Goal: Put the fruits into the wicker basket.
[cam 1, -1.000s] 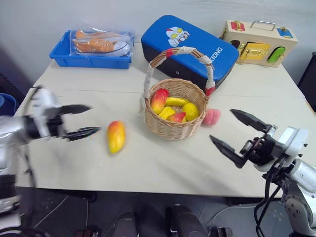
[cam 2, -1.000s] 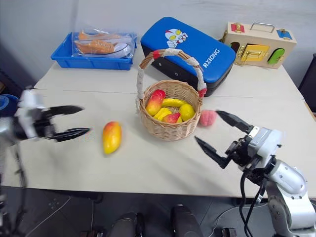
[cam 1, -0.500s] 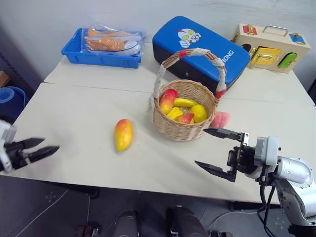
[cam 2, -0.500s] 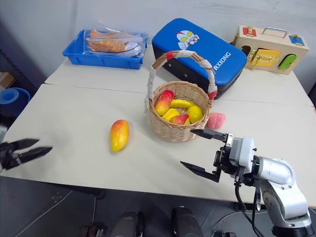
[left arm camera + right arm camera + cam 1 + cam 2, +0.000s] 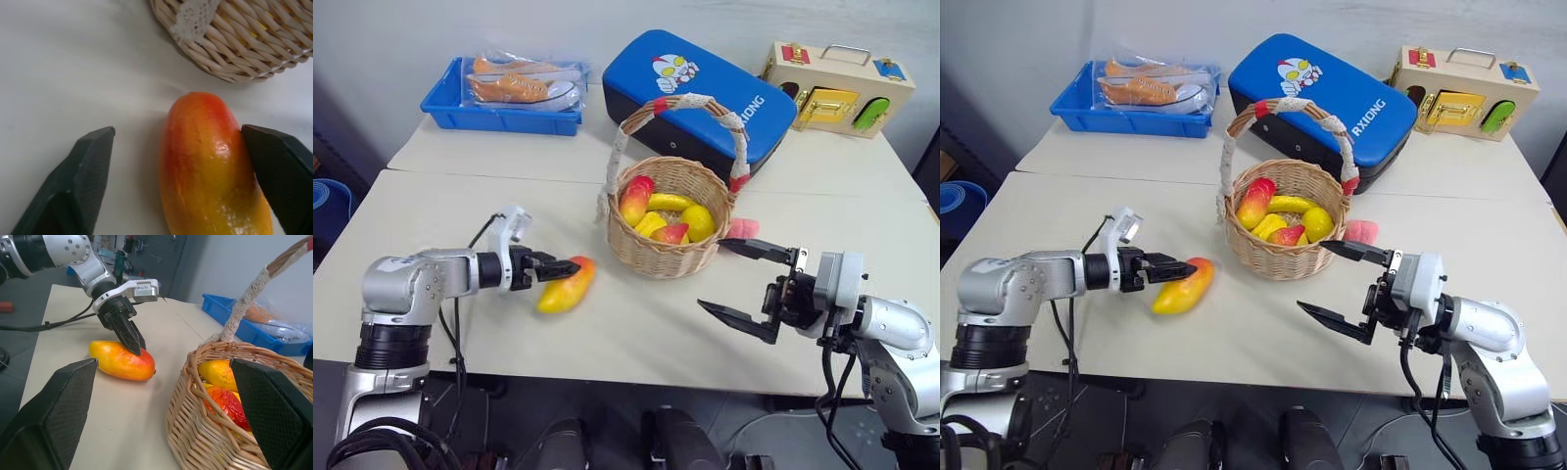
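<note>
1. Mango (image 5: 566, 287) lies on the pale table (image 5: 636, 333), just left of the wicker basket (image 5: 671, 220) and not inside it.
2. The left gripper (image 5: 183, 183) reaches around the mango. One black finger touches its side, and the other finger (image 5: 88, 171) stands a little apart. It is open and not yet squeezing the fruit.
3. The right gripper (image 5: 749, 289) hangs near the right side of the basket with its two fingers spread wide, holding nothing.
4. The basket already has red and yellow fruits in it.
5. A pink peach (image 5: 742, 229) sits on the table, right beside the basket, behind the right gripper.
</note>
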You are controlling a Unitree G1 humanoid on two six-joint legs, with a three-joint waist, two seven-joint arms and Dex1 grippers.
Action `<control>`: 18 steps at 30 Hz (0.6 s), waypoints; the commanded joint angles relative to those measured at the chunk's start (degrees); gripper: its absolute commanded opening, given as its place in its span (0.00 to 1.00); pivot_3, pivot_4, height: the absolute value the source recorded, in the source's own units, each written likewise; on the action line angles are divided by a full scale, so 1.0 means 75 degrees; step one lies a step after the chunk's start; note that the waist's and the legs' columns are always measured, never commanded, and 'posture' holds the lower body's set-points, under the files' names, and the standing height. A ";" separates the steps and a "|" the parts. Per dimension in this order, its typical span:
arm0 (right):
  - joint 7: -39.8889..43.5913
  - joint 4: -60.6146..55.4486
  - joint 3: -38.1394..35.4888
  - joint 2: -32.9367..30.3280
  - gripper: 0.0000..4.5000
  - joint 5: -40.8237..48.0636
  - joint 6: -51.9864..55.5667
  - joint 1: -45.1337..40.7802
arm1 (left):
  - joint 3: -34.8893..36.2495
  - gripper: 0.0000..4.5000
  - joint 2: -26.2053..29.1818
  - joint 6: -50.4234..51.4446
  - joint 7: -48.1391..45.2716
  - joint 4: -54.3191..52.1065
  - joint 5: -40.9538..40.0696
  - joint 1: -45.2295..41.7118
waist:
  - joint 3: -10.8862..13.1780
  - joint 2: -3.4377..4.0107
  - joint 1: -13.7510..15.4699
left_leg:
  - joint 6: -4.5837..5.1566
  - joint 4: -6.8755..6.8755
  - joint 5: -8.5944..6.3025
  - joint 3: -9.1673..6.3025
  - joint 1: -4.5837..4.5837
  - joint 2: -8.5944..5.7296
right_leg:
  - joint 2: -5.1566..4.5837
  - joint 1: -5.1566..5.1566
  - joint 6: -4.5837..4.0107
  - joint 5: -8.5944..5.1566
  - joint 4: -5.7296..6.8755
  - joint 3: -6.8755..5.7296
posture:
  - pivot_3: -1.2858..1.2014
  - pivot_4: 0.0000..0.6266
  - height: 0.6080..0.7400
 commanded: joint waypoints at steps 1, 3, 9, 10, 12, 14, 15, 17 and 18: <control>-0.0235 -0.0441 -0.0185 -0.0028 1.00 0.0111 0.0108 0.0061 | -0.0353 0.73 0.0301 -0.0292 -0.0116 -0.0030 0.0359 0.0143 | -0.0001 0.0002 0.0005 | 0.0000 -0.0001 0.0000 0.0001 0.0009 -0.0001 | -0.0001 0.0006 -0.0001 0.0000 0.0000 0.0003 | 0.52 0.24 1.00; -0.0297 -0.0506 -0.0252 -0.0061 1.00 0.0114 0.0153 0.0116 | -0.0375 0.60 0.0364 -0.0468 -0.0237 0.0033 0.0358 0.0163 | -0.0001 0.0002 0.0016 | -0.0001 0.0000 0.0000 0.0002 0.0010 0.0000 | -0.0001 0.0010 -0.0002 -0.0001 -0.0001 0.0003 | 0.52 0.24 1.00; -0.0466 -0.0559 -0.0418 -0.0089 1.00 0.0070 0.0167 0.0209 | -0.0441 0.20 0.0650 -0.1101 -0.1046 0.0074 0.0239 -0.0040 | -0.0001 0.0002 0.0068 | 0.0001 0.0000 0.0000 0.0002 0.0005 -0.0003 | -0.0003 0.0010 -0.0004 -0.0002 -0.0011 0.0003 | 0.52 0.24 1.00; -0.0475 -0.0567 -0.0422 -0.0092 1.00 0.0063 0.0160 0.0221 | -0.0240 0.20 0.0551 -0.1379 -0.1156 0.0174 0.0154 -0.0167 | -0.0001 0.0002 0.0073 | 0.0001 0.0000 0.0000 0.0003 0.0004 -0.0004 | -0.0005 0.0010 -0.0004 -0.0002 -0.0011 0.0003 | 0.52 0.24 1.00; -0.0503 -0.0577 -0.0446 -0.0096 1.00 0.0068 0.0158 0.0254 | 0.0017 0.20 0.0486 -0.1610 -0.1216 0.0404 0.0095 -0.0381 | 0.0000 0.0002 0.0087 | 0.0002 0.0001 0.0000 0.0002 -0.0002 -0.0004 | -0.0004 0.0009 -0.0006 -0.0003 -0.0014 0.0001 | 0.52 0.24 1.00; -0.0522 -0.0573 -0.0461 -0.0098 1.00 0.0069 0.0149 0.0281 | -0.0011 0.20 0.0581 -0.1947 -0.1424 0.0501 0.0207 -0.0404 | 0.0001 0.0001 0.0088 | 0.0004 0.0004 0.0000 -0.0001 -0.0009 -0.0004 | -0.0002 0.0007 -0.0006 -0.0003 -0.0020 0.0000 | 0.52 0.24 1.00; -0.0539 -0.0569 -0.0483 -0.0094 1.00 0.0072 0.0147 0.0319 | -0.0068 0.20 0.0796 -0.1974 -0.1653 0.0518 0.0235 -0.0371 | 0.0001 0.0001 0.0081 | 0.0005 0.0003 0.0000 0.0000 -0.0011 -0.0004 | -0.0002 0.0007 -0.0006 -0.0003 -0.0025 0.0000 | 0.52 0.24 1.00; -0.0530 -0.0559 -0.0520 -0.0095 1.00 0.0069 0.0117 0.0399 | -0.0127 0.24 0.1170 -0.1836 -0.1991 0.0488 0.0181 -0.0353 | 0.0001 0.0002 0.0051 | 0.0006 -0.0002 -0.0002 0.0006 -0.0010 -0.0003 | -0.0001 0.0007 -0.0006 -0.0003 -0.0033 0.0004 | 0.52 0.24 1.00; -0.0504 -0.0549 -0.0539 -0.0095 1.00 0.0072 0.0098 0.0450 | -0.0160 0.29 0.1327 -0.1714 -0.2074 0.0445 0.0155 -0.0406 | 0.0002 0.0002 0.0049 | 0.0005 -0.0005 -0.0002 0.0010 -0.0007 -0.0001 | 0.0000 0.0006 -0.0006 -0.0003 -0.0032 0.0005 | 0.52 0.24 1.00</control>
